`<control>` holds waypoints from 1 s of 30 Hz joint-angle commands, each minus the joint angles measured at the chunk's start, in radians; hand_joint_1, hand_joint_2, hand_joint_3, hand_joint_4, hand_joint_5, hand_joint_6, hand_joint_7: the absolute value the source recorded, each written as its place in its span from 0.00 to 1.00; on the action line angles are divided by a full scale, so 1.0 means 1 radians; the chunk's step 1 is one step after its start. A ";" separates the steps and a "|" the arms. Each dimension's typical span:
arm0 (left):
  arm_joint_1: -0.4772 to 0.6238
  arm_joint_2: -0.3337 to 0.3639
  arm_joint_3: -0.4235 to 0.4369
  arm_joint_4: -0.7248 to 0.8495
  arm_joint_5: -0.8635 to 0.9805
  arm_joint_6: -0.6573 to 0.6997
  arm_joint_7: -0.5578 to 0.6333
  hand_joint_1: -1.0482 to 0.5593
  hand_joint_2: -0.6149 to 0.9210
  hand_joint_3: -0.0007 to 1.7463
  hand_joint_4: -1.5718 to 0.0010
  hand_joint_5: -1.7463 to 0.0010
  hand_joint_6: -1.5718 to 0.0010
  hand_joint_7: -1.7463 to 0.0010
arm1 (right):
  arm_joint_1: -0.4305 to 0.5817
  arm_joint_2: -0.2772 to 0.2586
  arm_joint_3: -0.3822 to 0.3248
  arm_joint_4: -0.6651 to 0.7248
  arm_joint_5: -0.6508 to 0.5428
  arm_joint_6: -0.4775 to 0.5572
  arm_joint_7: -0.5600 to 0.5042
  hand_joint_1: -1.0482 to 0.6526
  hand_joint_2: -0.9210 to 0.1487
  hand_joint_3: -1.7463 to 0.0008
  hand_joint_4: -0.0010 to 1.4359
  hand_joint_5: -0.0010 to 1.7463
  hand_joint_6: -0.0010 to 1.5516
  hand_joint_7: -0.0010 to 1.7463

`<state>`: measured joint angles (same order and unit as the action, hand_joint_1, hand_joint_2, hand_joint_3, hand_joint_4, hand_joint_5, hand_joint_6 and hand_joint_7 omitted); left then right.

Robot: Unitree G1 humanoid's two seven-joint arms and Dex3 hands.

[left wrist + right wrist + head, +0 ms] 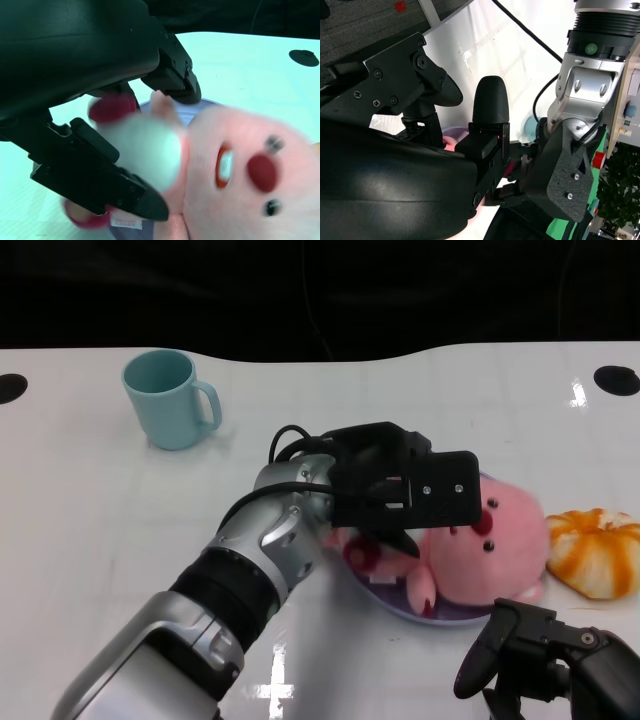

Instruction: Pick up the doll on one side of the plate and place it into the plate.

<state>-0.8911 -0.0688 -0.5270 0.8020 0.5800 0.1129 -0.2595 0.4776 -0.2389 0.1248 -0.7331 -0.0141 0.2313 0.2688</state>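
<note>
Left hand (400,485): fingers open over the doll's body, not gripping it.
Doll (495,545): pink plush, lying on the plate, face toward the camera.
Plate (385,597): lavender, under the doll, on the white surface (90,510).
Right hand (545,650): low, near the plate, fingers nearly closed, holding nothing.
Nearby: teal mug (170,398); orange toy (595,552) beside the doll.

Silver forearms, black hands

The left forearm (200,620) is brushed silver with a ribbed black band and black cables looping at the wrist; the left hand (400,485) is matte black, its flat back plate studded with small screws. The right hand (550,655) is black too, with rounded fingertips (490,97).
</note>
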 commanded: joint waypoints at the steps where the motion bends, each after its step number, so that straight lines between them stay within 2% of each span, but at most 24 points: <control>1: -0.001 0.032 -0.030 -0.035 0.025 -0.012 -0.019 0.07 1.00 0.19 0.97 0.92 0.92 1.00 | -0.003 -0.005 -0.002 -0.001 0.006 -0.008 -0.001 0.58 0.35 0.31 0.46 0.98 0.38 0.84; 4: 0.007 0.047 -0.050 -0.068 0.044 -0.003 -0.024 0.01 1.00 0.23 1.00 0.99 0.97 1.00 | -0.004 -0.006 -0.003 0.002 0.006 -0.011 0.000 0.58 0.35 0.31 0.46 0.98 0.39 0.84; 10: 0.055 0.090 -0.040 -0.182 0.037 -0.010 -0.021 0.00 1.00 0.26 1.00 1.00 0.99 1.00 | -0.007 -0.006 -0.013 0.012 0.015 -0.018 0.003 0.59 0.36 0.30 0.47 0.98 0.39 0.84; 15: 0.153 0.165 0.006 -0.366 0.003 -0.011 -0.054 0.00 1.00 0.27 0.99 1.00 0.98 0.99 | -0.006 -0.007 -0.026 0.020 0.028 -0.031 0.006 0.59 0.35 0.30 0.46 0.98 0.38 0.84; 18: 0.207 0.205 0.039 -0.465 -0.025 -0.013 -0.078 0.03 1.00 0.27 0.97 0.98 0.97 0.99 | -0.004 -0.004 -0.035 0.018 0.052 -0.017 0.010 0.59 0.33 0.30 0.45 0.99 0.37 0.85; 23: 0.316 0.243 0.135 -0.611 -0.130 -0.040 -0.081 0.17 1.00 0.25 0.89 0.94 0.90 0.95 | -0.003 -0.006 -0.049 0.011 0.102 0.022 0.022 0.58 0.31 0.30 0.43 1.00 0.36 0.87; 24: 0.339 0.244 0.154 -0.639 -0.153 -0.044 -0.076 0.19 1.00 0.24 0.88 0.91 0.87 0.94 | -0.003 -0.006 -0.050 0.008 0.106 0.028 0.021 0.58 0.31 0.30 0.43 1.00 0.36 0.87; 26: 0.384 0.250 0.189 -0.690 -0.193 -0.053 -0.071 0.23 1.00 0.22 0.95 0.66 0.81 0.91 | -0.002 -0.007 -0.051 0.004 0.107 0.036 0.018 0.58 0.31 0.31 0.43 1.00 0.35 0.88; 28: 0.412 0.262 0.206 -0.731 -0.208 -0.050 -0.079 0.23 1.00 0.22 0.95 0.55 0.76 0.89 | -0.001 -0.008 -0.050 0.001 0.105 0.041 0.016 0.58 0.31 0.31 0.43 1.00 0.35 0.88; 30: 0.443 0.272 0.227 -0.774 -0.231 -0.041 -0.087 0.24 1.00 0.22 0.92 0.52 0.74 0.88 | 0.000 -0.008 -0.050 -0.001 0.102 0.045 0.015 0.58 0.31 0.31 0.43 1.00 0.35 0.88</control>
<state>-0.4661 0.1811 -0.3221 0.0612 0.3699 0.0673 -0.3370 0.4743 -0.2390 0.0809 -0.7238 0.0807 0.2692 0.2869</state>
